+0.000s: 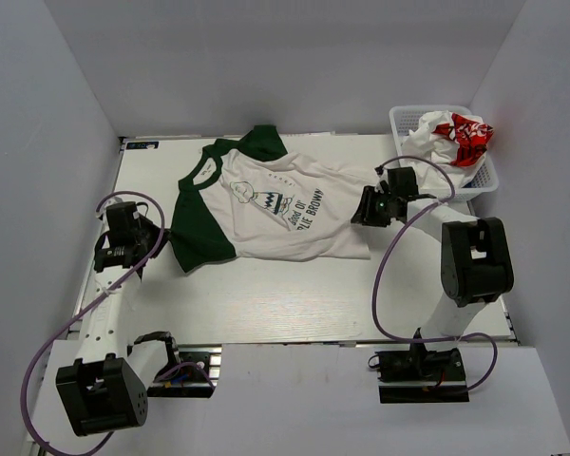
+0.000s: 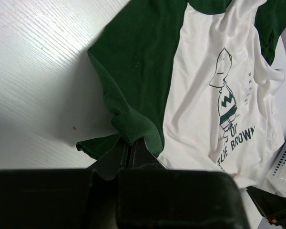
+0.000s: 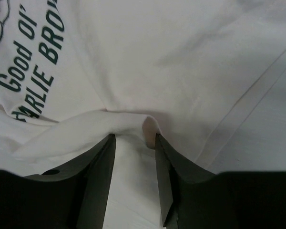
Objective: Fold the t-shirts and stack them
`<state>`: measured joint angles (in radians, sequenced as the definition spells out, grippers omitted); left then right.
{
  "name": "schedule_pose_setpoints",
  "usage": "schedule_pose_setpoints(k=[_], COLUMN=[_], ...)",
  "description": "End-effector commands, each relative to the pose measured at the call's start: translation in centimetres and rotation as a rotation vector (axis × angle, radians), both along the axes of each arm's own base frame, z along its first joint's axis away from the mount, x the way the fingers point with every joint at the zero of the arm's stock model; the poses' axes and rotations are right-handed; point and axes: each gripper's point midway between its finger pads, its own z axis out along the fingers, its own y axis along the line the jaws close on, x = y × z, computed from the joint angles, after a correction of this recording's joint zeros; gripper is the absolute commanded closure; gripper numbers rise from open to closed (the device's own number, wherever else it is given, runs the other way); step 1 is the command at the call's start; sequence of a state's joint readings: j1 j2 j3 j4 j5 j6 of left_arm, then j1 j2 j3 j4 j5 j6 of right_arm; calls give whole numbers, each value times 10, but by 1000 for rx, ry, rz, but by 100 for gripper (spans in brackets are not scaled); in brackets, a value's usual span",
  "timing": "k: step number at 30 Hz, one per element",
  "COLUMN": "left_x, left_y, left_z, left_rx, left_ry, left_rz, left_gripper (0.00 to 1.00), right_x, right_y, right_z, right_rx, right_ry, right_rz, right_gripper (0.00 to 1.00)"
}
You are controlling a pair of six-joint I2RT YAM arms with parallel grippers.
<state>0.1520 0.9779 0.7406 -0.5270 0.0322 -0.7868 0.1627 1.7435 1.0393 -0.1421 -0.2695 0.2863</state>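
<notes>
Green sleeve (image 2: 133, 86) pinched in left fingers (image 2: 132, 149); hem (image 3: 86, 126) between parted right fingers (image 3: 101, 167).

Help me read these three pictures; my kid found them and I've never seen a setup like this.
Two robot arms are bolted to a white table. The wide picture is shot from above and behind them; the other two come from cameras on each wrist. A tee with green sleeves lies spread on the table, and a basket at the far right holds another crumpled tee with red print. The left gripper is shut, pinching a fold of the green sleeve. The right gripper has its jaws apart at a pulled-up ridge of the white hem, gripping nothing.
</notes>
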Motion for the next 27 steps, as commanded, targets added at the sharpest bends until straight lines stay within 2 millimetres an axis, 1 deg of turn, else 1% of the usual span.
schedule_pose_setpoints(k=[1, 2, 3, 4, 5, 6, 7, 9, 12, 15, 16, 18, 19, 20, 22, 23, 27], left_x=[-1, -1, -1, -1, -1, -1, -3, -3, -3, -3, -3, -3, -3, -3, -3, -3, -5], left_y=[4, 4, 4, 4, 4, 4, 2, 2, 2, 2, 2, 2, 2, 2, 2, 2, 0], left_z=[-1, -1, -1, -1, -1, -1, -5, -5, -5, -5, -5, -5, -5, -5, -5, -5, -8], left_rx=[16, 16, 16, 23, 23, 23, 15, 15, 15, 15, 15, 15, 15, 15, 15, 15, 8], left_ry=[-7, -7, -7, -6, -6, -6, 2, 2, 2, 2, 2, 2, 2, 2, 2, 2, 10], left_rz=[21, 21, 21, 15, 15, 15, 8, 8, 8, 8, 8, 8, 8, 8, 8, 8, 1], left_gripper=[100, 100, 100, 100, 100, 100, 100, 100, 100, 100, 100, 100, 100, 100, 100, 100, 100], right_x=[-12, -15, -16, -18, -17, -19, -20, -19, -22, -21, -21, -20, -22, -22, -24, -25, -29], right_y=[-1, 0, -1, 0, -3, -5, -6, -6, 4, 7, 7, 9, 8, 8, 7, 6, 3], right_z=[0, -1, 2, 1, 2, -2, -3, -4, 1, 6, 5, 12, 12, 15, 16, 18, 8], right_rx=[8, 8, 9, 9, -4, -16, -21, -22, 27, 43, 44, 49, 50, 47, 47, 41, 30], right_ry=[0, -6, -16, -12, -21, -15, -16, -22, -28, -43, -41, -55, -50, -58, -51, -57, -25], right_rz=[47, 59, 61, 61, 61, 58, 58, 64, 106, 115, 117, 116, 112, 106, 99, 93, 83], right_gripper=[54, 48, 46, 46, 41, 41, 41, 41, 45, 48, 52, 58, 64, 66, 70, 70, 69])
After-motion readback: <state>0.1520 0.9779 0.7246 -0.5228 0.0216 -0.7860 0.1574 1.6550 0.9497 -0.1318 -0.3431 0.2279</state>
